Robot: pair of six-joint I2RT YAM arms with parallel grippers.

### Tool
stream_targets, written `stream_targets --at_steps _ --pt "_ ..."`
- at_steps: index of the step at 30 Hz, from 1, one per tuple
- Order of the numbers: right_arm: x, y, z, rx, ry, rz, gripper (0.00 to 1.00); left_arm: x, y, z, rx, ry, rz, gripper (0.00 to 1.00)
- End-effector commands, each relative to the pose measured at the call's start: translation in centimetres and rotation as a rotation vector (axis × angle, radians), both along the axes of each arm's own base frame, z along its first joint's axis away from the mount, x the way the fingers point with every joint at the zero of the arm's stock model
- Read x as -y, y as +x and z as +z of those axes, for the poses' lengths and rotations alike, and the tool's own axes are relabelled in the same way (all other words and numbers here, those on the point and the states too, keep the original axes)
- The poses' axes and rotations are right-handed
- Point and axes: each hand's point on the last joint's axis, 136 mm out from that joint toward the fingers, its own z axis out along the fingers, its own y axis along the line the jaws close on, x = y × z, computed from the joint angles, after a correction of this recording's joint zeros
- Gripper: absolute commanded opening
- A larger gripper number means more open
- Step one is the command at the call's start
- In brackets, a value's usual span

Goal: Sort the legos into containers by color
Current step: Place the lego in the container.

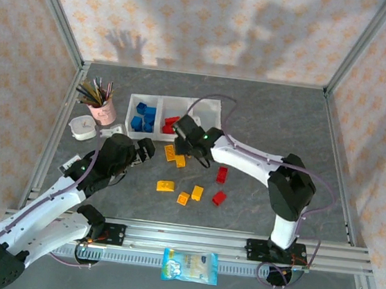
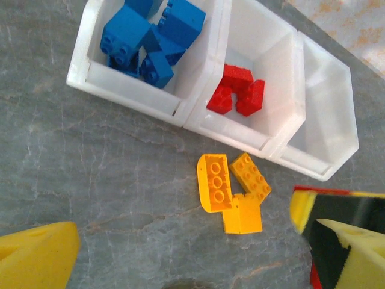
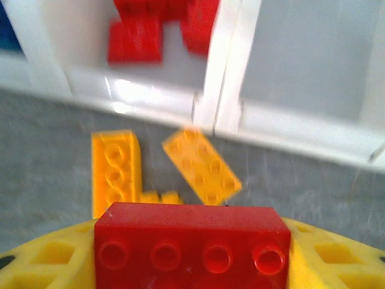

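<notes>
- Right fingers (image 3: 48,262) are clamped on the ends of a red brick (image 3: 192,238), studs toward the wrist camera. The jaws are partway closed and stopped by the brick.
- Right gripper (image 1: 193,141) sits just near of the containers (image 2: 129,90), in front of the middle bin, above the table (image 1: 286,120).
- Just beyond the held brick, three yellow bricks (image 2: 214,183) lie clustered on the table, just near of the wall between the middle and right bins. They are touching or nearly so.
- Left fingers (image 2: 36,256) are spread wide with nothing between them. Left gripper (image 1: 148,149) hovers near-left of that yellow cluster, facing the bins.
- Left bin holds piled blue bricks (image 1: 142,118). Middle bin holds red bricks (image 1: 171,123).
- Nearer on the table are three more loose yellow pieces (image 1: 165,186). Two loose red pieces (image 1: 221,175) lie to their right, one farther, one nearer.
- Pink pencil cup (image 1: 101,110) stands left of the bins, with a white dish (image 1: 82,127) just near-left of it.
- Blue-white packet (image 1: 190,265) lies at the near edge, between the arm bases.
</notes>
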Motion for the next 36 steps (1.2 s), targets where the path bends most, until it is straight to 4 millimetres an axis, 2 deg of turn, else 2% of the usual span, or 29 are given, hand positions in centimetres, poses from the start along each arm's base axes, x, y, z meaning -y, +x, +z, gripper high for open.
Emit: stream_targets --at_steps 1,6,10,14,22,26,29,36 --pt "-1.2 3.5 2.2 0.091 0.006 0.006 0.60 -1.1 1.4 2.0 0.059 0.031 0.033 0.99" --pt "-3.4 7.7 2.8 0.136 0.028 0.002 0.60 -1.2 2.9 3.6 0.111 -0.027 0.032 0.99" --pt "-4.5 10.8 2.1 0.143 0.045 -0.018 0.60 -2.0 3.9 3.5 0.099 -0.005 0.049 0.99" --pt "-5.3 13.0 0.9 0.156 0.037 -0.021 0.61 -2.6 4.6 3.2 0.098 0.003 0.060 0.99" --pt "-6.0 15.2 -1.9 0.163 -0.001 -0.017 0.62 -3.1 5.4 2.1 0.078 0.000 0.068 0.99" --pt "-6.5 15.7 -2.3 0.174 -0.009 0.002 0.65 -3.3 5.5 2.0 0.072 0.005 0.071 0.99" --pt "-6.7 15.9 -1.9 0.184 -0.010 0.002 0.70 -3.3 5.5 2.0 0.073 0.006 0.070 0.99" --pt "-6.9 16.0 0.8 0.219 0.019 0.012 0.77 -3.2 5.5 2.4 0.075 0.004 0.065 0.99"
